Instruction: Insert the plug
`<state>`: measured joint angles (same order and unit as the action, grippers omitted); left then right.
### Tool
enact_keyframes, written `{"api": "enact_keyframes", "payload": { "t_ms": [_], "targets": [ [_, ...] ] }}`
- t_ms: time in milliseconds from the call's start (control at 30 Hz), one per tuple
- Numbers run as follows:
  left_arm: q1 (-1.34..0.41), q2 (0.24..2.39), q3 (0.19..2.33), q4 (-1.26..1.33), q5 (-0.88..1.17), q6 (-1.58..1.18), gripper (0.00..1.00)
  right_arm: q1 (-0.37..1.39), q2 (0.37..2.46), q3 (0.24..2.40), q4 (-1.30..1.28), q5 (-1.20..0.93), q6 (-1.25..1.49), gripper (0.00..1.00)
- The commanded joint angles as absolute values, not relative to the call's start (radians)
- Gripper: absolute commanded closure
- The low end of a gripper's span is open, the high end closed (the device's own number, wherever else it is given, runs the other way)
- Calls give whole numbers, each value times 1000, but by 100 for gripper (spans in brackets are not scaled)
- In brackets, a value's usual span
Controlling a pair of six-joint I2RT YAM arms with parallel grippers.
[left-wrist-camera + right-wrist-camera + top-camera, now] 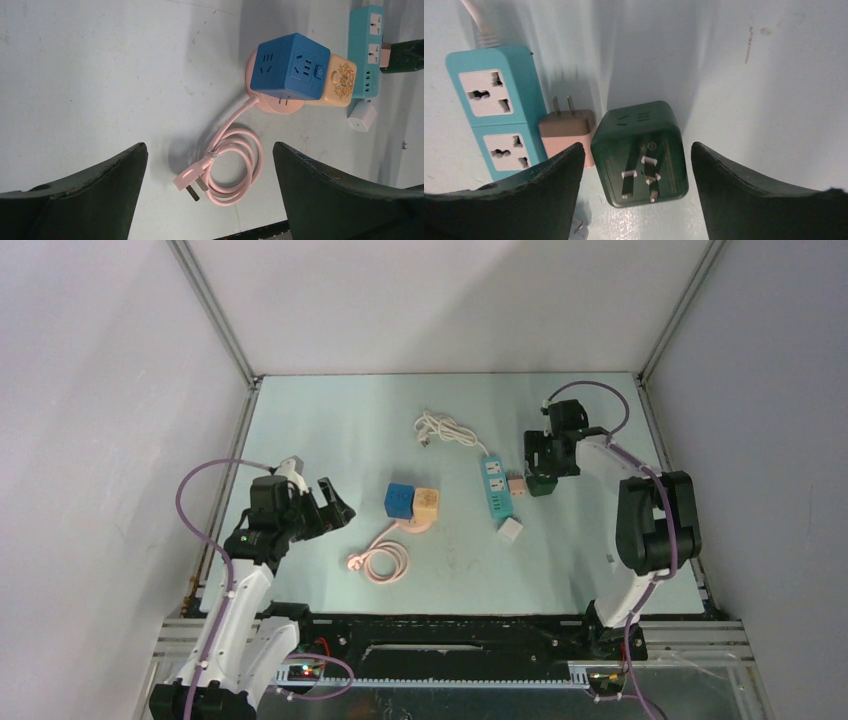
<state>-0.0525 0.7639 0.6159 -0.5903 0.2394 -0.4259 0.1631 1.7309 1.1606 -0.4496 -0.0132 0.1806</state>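
Right pincer [636, 146] agape — straddling green plug [640, 165]

A pale blue-green tabletop [300, 420], lightly scuffed, is enclosed by plain white wall panels [450, 300] on the left, far and right sides. Aluminium struts [212, 310] are seen rising from the far corners. Soft, even light is cast throughout.
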Motion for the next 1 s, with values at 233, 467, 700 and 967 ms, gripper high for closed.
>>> {"api": "enact_keyframes", "payload": {
  "t_ms": [233, 467, 700, 967],
  "targets": [
    [-56, 757, 661, -574, 259, -417, 2, 172, 1790, 1232, -516, -45, 153, 63],
    [-57, 727, 663, -534, 317, -431, 2, 179, 1601, 1239, -577, -102, 166, 70],
    [-102, 672, 670, -454, 432, -474, 2, 189, 1299, 1141, -536, -396, 219, 71],
    [-395, 674, 689, -215, 483, -559, 2, 212, 1059, 982, -359, -696, 409, 73]
  ]
}}
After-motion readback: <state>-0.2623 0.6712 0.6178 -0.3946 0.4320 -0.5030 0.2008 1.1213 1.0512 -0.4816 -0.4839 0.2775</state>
